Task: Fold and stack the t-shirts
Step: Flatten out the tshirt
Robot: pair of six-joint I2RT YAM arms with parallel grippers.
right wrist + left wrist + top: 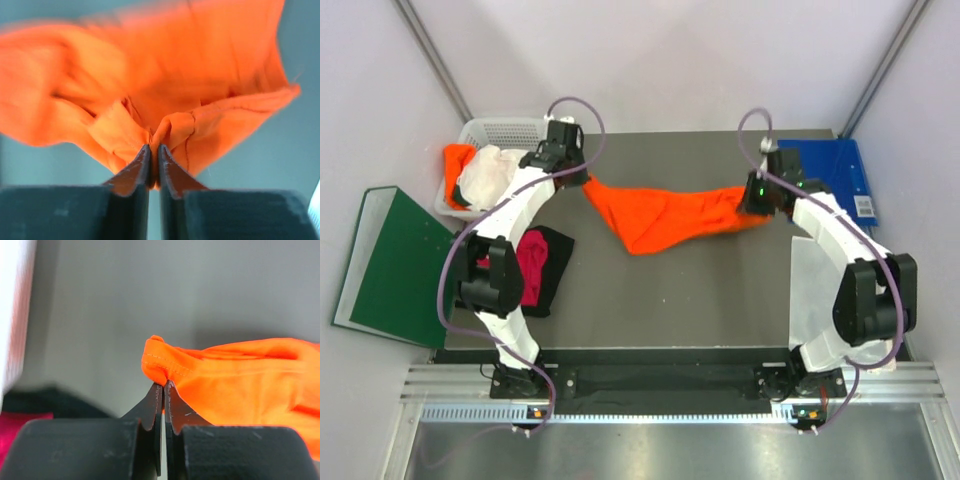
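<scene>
A bright orange t-shirt (665, 215) hangs stretched between my two grippers above the middle of the table and sags in the centre. My left gripper (582, 180) is shut on its left end; the left wrist view shows the hemmed edge (165, 365) pinched between the jaws. My right gripper (748, 197) is shut on its right end, with bunched cloth (170, 130) in the jaws. A magenta-pink shirt (532, 272) lies on a black shirt (556, 260) at the left. A white shirt (488, 172) and an orange one (457, 158) fill the basket.
A white basket (510, 130) stands at the far left corner. A dark green binder (386, 262) lies off the table's left side. A flat blue folder (840, 172) lies at the far right, with a white sheet (812, 290) in front of it.
</scene>
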